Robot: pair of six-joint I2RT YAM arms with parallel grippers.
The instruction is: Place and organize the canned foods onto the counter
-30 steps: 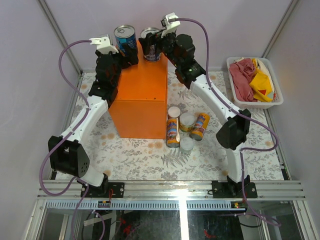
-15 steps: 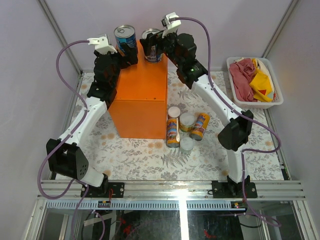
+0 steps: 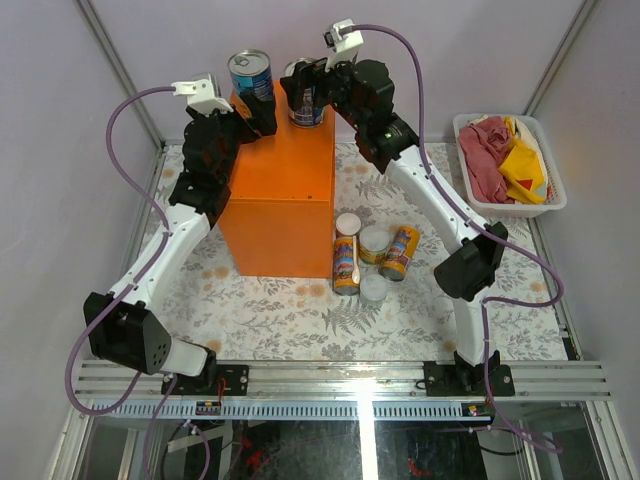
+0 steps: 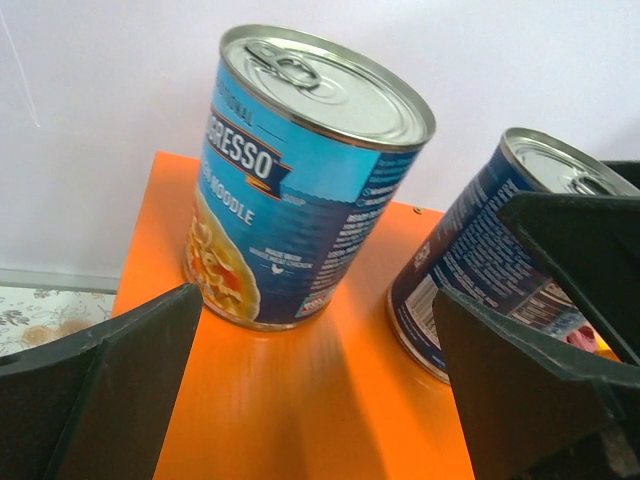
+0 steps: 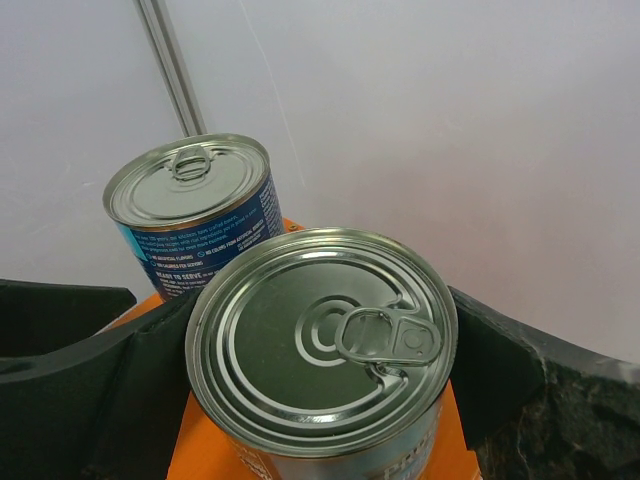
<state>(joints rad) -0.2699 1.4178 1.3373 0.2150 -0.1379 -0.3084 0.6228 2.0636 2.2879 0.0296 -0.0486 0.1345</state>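
Two blue-labelled cans stand upright at the far end of the orange counter point(image 3: 275, 190). The left can point(image 3: 250, 75) point(image 4: 300, 170) sits just beyond my left gripper point(image 3: 262, 110) point(image 4: 315, 390), which is open with only bare counter point(image 4: 150, 220) between its fingers. The right can point(image 3: 306, 112) point(image 5: 300, 320) stands between the jaws of my right gripper point(image 3: 303, 92) point(image 5: 320, 365), which is open, one black finger point(image 5: 120, 390) on each side. On the table right of the counter sit two yellow-orange cans point(image 3: 346, 262), both lying down point(image 3: 400, 252), and pale-lidded cans point(image 3: 374, 240).
A white basket point(image 3: 470, 190) with red and yellow cloths stands at the back right. The patterned table mat point(image 3: 270, 310) lies in front of the counter. Pale walls close off the back and sides.
My left gripper has opened wider, and the left arm has lifted. The right arm's elbow has risen a little; both cans stay put.
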